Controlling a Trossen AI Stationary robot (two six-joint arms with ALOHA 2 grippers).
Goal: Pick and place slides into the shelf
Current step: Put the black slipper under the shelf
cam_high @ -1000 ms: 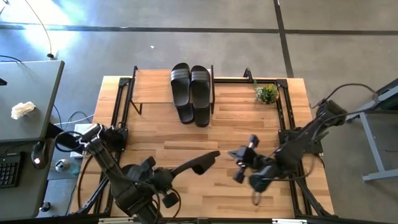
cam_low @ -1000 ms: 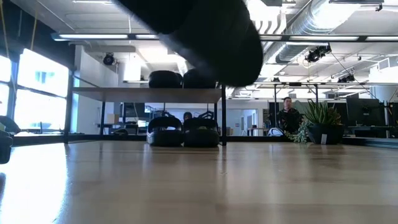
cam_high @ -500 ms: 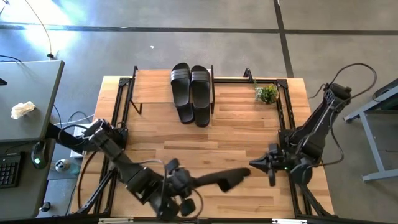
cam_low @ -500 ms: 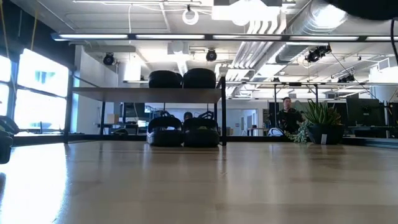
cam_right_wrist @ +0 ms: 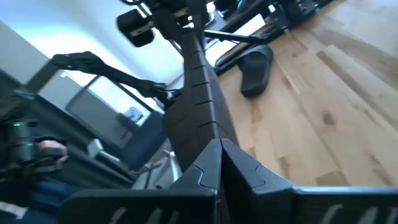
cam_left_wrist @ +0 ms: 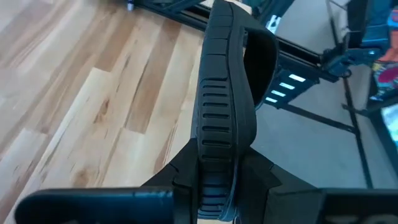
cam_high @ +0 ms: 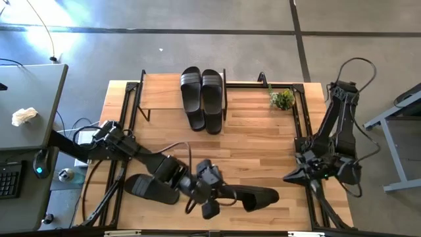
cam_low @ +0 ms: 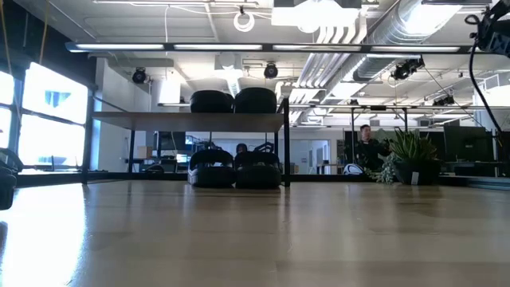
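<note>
Slides [cam_high: 202, 99] sat paired on the shelf [cam_high: 161, 91] at twelve o'clock while the left gripper [cam_high: 231, 195], clamped edge-on around another slide [cam_high: 258, 197] at six, carried it clear, and the right gripper [cam_high: 289, 178] waited pinched together at four

Matt ridged rubber slide [cam_left_wrist: 225, 106] over smooth, glossy wooden tabletop [cam_left_wrist: 87, 106].

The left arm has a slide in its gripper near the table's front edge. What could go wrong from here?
1. The left gripper pinches the held slide edge-on near one end. The long overhang could twist or slip on the way to the shelf.
2. The shut right gripper sits close to that slide's free end, so a swing might clip it.
</note>
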